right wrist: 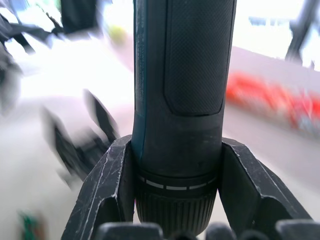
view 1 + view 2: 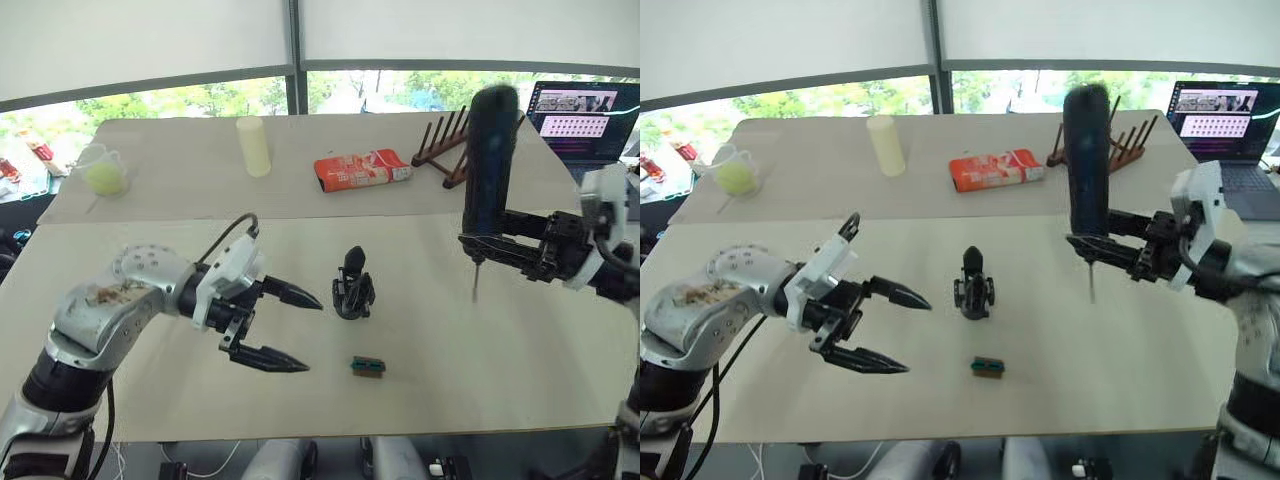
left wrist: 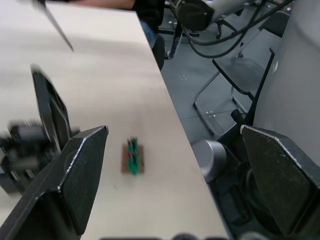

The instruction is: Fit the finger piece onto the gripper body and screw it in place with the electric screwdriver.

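Your landmark is the gripper body (image 2: 353, 285); everything below is placed off it. Table (image 2: 500, 380): light tan top, the gripper body sits on it about mid-surface. It stands on its round base with two pointed black fingers sticking up.

Electric screwdriver (image 2: 488, 170): held upright off the table on the right-arm side of the gripper body, well apart from it, bit pointing down and clear of the surface. Right gripper (image 1: 176, 167) is clamped on the lower barrel, one finger each side, touching it.

Left gripper (image 2: 295, 328): on the left-arm side of the gripper body, near it but not touching, fingers spread wide with nothing between them. Upper fingertip points toward the gripper body, lower one sits nearer the table's front edge.

Behind the gripper body, toward the windows: red packet (image 2: 361, 169), wooden rack (image 2: 442, 145), pale cylinder (image 2: 254, 146), clear cup with something yellow-green in it (image 2: 104, 170), laptop (image 2: 590, 120) at the far corner.

Smallest: green-and-brown block (image 2: 368, 367), flat on the table in front of the gripper body, near it, apart from both grippers.

You won't find a loose finger piece here that I can pick out.
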